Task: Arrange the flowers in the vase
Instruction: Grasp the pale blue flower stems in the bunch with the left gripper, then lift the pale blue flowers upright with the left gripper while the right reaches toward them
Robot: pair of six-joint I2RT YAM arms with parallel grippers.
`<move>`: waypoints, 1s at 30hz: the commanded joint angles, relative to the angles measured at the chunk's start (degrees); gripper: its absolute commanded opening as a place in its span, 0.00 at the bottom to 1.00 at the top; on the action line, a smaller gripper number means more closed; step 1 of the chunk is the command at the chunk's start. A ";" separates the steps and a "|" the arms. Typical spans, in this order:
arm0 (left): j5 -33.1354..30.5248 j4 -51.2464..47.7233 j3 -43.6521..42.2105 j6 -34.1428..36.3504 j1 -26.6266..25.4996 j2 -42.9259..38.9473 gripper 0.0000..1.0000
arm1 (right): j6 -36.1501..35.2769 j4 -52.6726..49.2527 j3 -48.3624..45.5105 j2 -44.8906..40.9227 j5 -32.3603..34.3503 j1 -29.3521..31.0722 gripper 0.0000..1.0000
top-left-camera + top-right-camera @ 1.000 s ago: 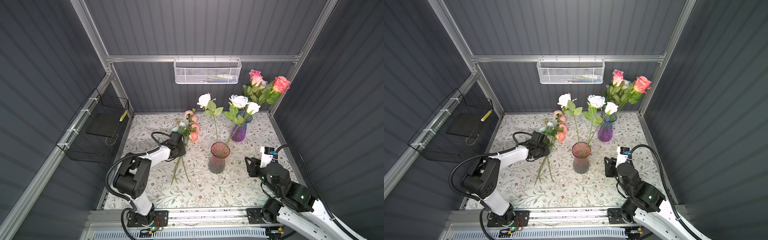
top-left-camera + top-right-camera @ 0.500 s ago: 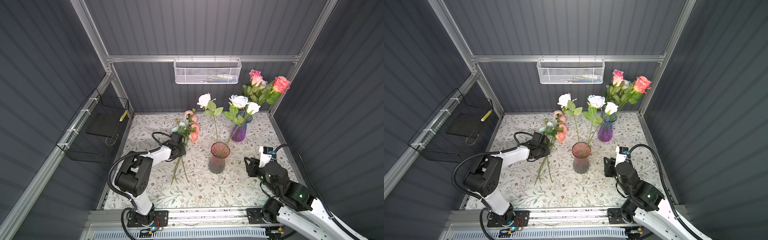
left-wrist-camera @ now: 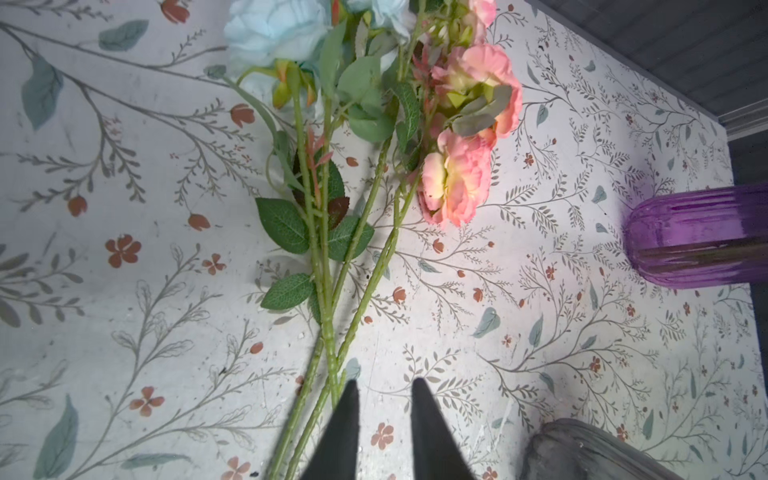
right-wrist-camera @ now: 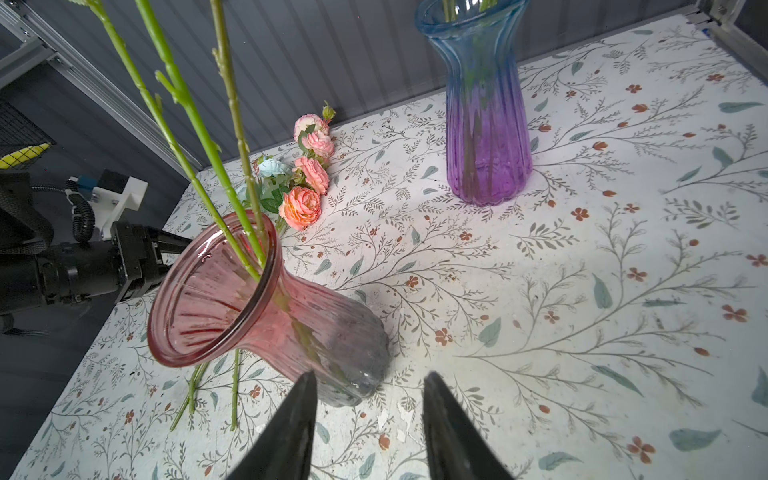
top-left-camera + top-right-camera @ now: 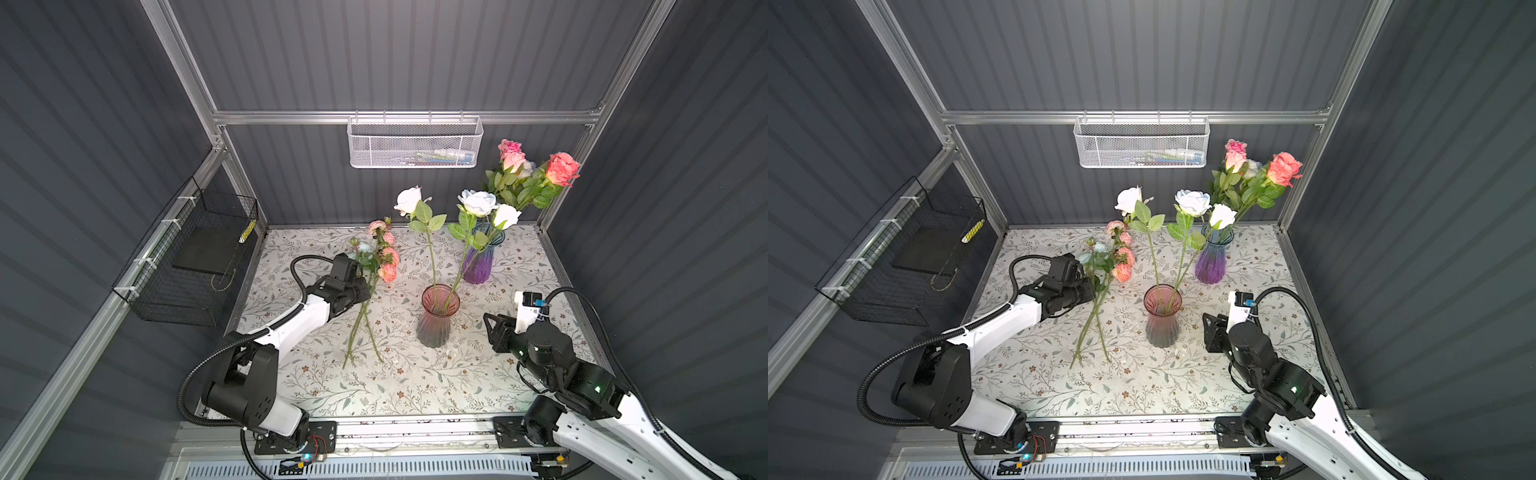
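Note:
Several loose flowers point(image 5: 380, 257) point(image 3: 457, 183) in pink, coral and pale blue lie on the floral table, their stems point(image 5: 361, 328) crossing toward the front. My left gripper point(image 5: 365, 291) point(image 3: 382, 386) hovers above the table beside those stems, open, with only the tabletop between its fingers. The stems run below one finger point(image 3: 345, 419). A pink glass vase point(image 5: 436, 316) point(image 4: 266, 307) holds white and pale blue roses point(image 5: 478, 201). My right gripper point(image 5: 490, 324) point(image 4: 368, 382) is open and empty well above the table, to the right of that vase. A purple-blue vase point(image 5: 478, 262) point(image 4: 486, 137) holds pink and coral roses point(image 5: 540, 174).
A white mesh basket point(image 5: 415, 143) hangs on the back wall and a black wire basket point(image 5: 191, 266) on the left wall. Dark corrugated walls close in three sides. The floral table cover point(image 5: 415, 386) stretches bare toward the front rail.
The left arm's elbow has shifted slightly. The flowers on the table, both vases and the right arm are about where they were.

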 commanded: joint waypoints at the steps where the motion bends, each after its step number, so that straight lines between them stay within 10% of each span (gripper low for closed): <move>1: -0.16 -3.03 0.58 -0.51 0.26 3.60 0.38 | -0.27 1.04 0.13 0.12 -0.20 -0.26 0.44; 9: 0.55 -2.44 3.40 1.16 0.82 13.03 0.37 | -0.29 1.00 -0.52 0.30 0.03 -0.26 0.43; 15: 1.56 0.54 2.14 0.42 1.05 15.78 0.19 | -0.37 1.39 -1.05 0.63 0.24 -0.26 0.41; 30: 1.39 -3.21 2.03 0.68 1.11 2.94 0.00 | 0.00 2.68 -0.93 1.92 -0.51 -0.26 0.41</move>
